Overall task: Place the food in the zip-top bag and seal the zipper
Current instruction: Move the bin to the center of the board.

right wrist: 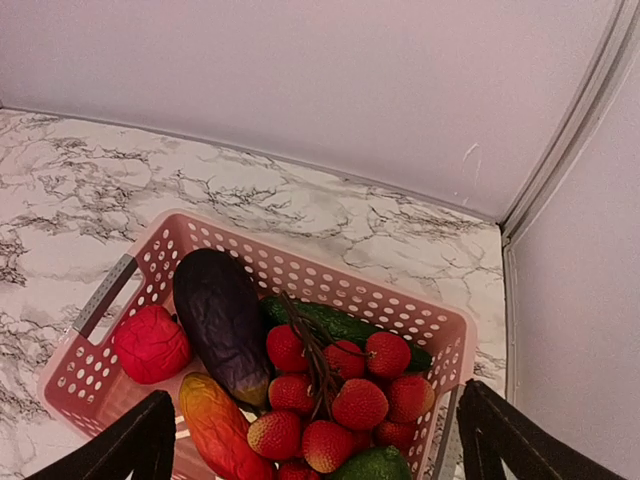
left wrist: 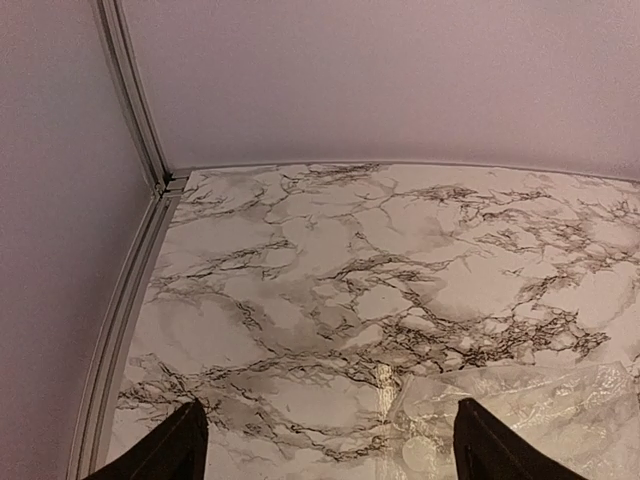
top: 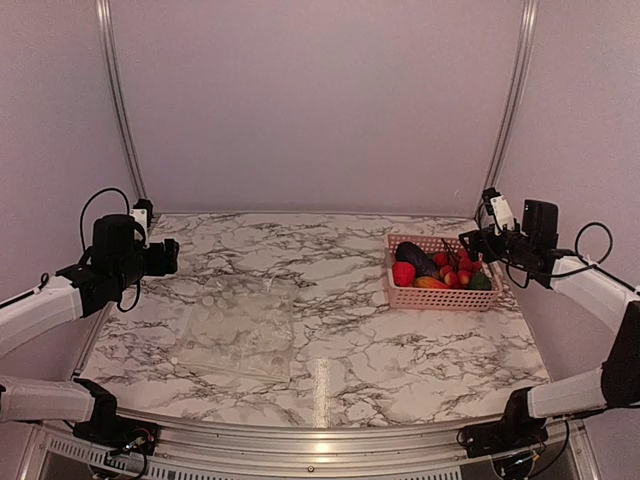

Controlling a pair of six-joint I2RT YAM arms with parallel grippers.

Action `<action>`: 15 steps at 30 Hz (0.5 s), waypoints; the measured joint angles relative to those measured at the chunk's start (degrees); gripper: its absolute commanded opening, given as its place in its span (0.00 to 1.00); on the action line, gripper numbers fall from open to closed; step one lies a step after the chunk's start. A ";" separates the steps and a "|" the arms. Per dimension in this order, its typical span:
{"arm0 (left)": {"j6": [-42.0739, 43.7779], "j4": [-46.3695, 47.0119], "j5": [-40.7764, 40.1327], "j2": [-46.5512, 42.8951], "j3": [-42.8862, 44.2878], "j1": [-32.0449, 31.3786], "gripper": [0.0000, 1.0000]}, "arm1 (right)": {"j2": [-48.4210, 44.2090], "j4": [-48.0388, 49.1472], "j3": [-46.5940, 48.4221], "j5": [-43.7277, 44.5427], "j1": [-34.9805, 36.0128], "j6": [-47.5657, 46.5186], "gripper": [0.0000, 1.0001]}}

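The clear zip-top bag (top: 238, 330) with white dots lies flat on the marble table, left of centre; its corner shows in the left wrist view (left wrist: 520, 420). The food sits in a pink basket (top: 440, 297) at the right: a red round fruit (right wrist: 150, 343), a purple eggplant (right wrist: 220, 320), an orange mango (right wrist: 220, 430), red berries (right wrist: 340, 400), a cucumber (right wrist: 335, 322) and a green pepper (right wrist: 375, 465). My left gripper (left wrist: 325, 445) is open and empty above the table near the bag's far left corner. My right gripper (right wrist: 315, 445) is open and empty above the basket.
Grey walls enclose the table on three sides, with metal corner posts (top: 120, 110) at the back. The table's left edge rail (left wrist: 125, 320) runs beside my left gripper. The basket stands near the right wall.
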 measured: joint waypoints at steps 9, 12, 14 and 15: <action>0.04 1.92 3.61 -0.04 -1.57 -0.92 0.90 | -0.13 -2.01 -1.05 -4.74 -1.36 -4.83 0.98; 0.39 2.27 5.29 -0.02 -1.57 -2.14 0.90 | -0.28 -5.27 -1.03 -7.89 -1.49 -10.25 0.92; 0.74 2.51 6.58 0.09 -1.57 -3.06 0.89 | -0.28 -7.56 -1.01 -9.35 -1.49 -13.57 0.85; 0.85 2.62 7.15 0.17 -1.57 -3.45 0.89 | -0.28 -9.11 -0.85 -9.88 -1.49 -15.65 0.81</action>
